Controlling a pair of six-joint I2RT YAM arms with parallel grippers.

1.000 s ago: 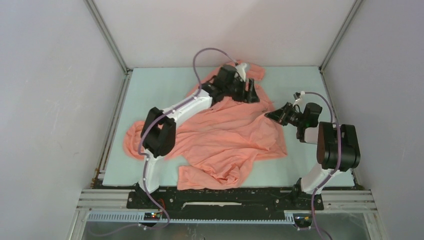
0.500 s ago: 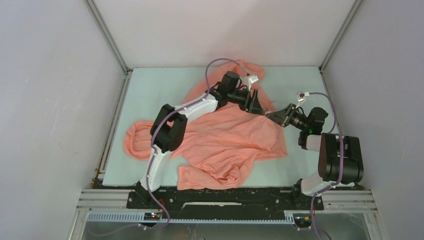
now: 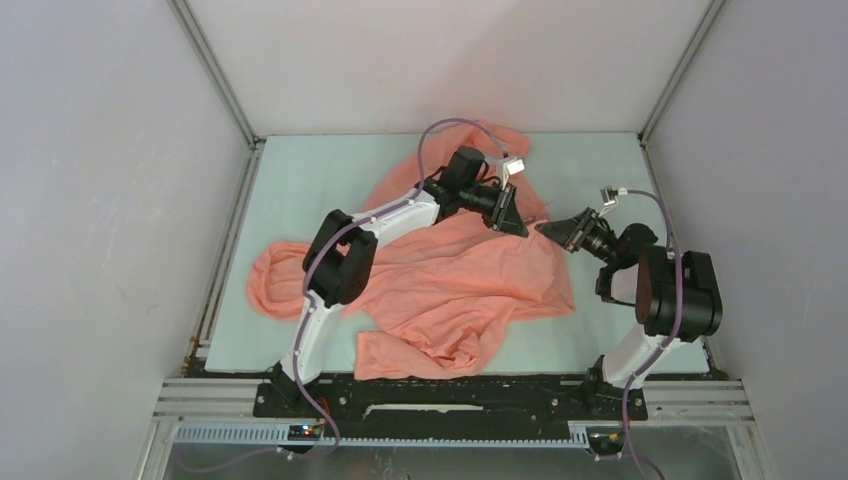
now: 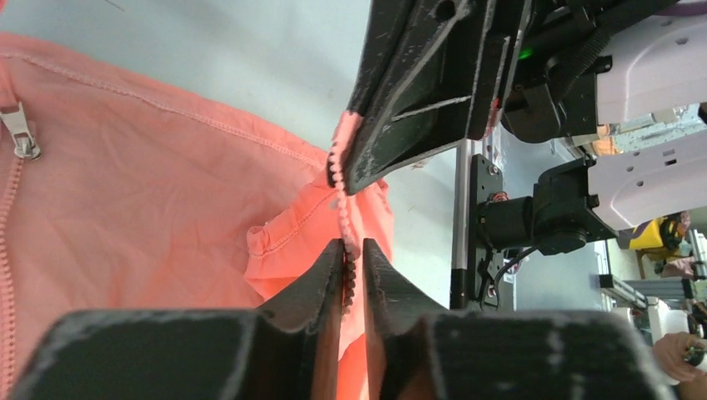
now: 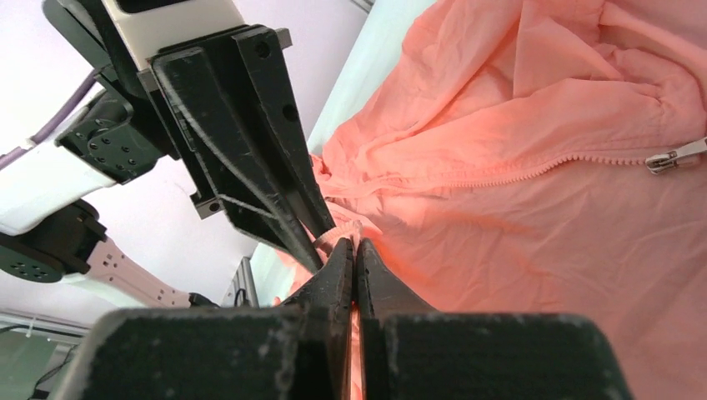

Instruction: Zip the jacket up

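Jacket (image 3: pixel 450 280): salmon-orange, spread crumpled across the middle of the table (image 3: pixel 300 170), hood end toward the left, sleeves trailing toward the far and near edges. Both grippers meeting at its right-hand far edge, tip to tip. Left gripper (image 4: pixel 351 254) closed on a strip of zipper tape, teeth visible between the fingers (image 4: pixel 317 279). Right gripper (image 5: pixel 353 250) likewise clamped shut on the same bunched edge of fabric, just beside the other arm's tips. Zipper pull (image 4: pixel 20 133) seen as a small silver-grey tab on the flat cloth, well apart from both pinch points; also visible in the right wrist view (image 5: pixel 677 156) at the end of a line of teeth. Judged step: gathering and tensioning the zipper edge, not yet zipping; front apparently still open, slider untouched. Next move, as a guess: holding the tape taut with one arm, freeing the other, reaching along the teeth to the pull and pinching that small tab squarely. Likely to need a fine, well-aligned grasp, since thin soft fabric tends to bunch and slip. Whether both rows of teeth are already seated in the slider cannot be told from these views.
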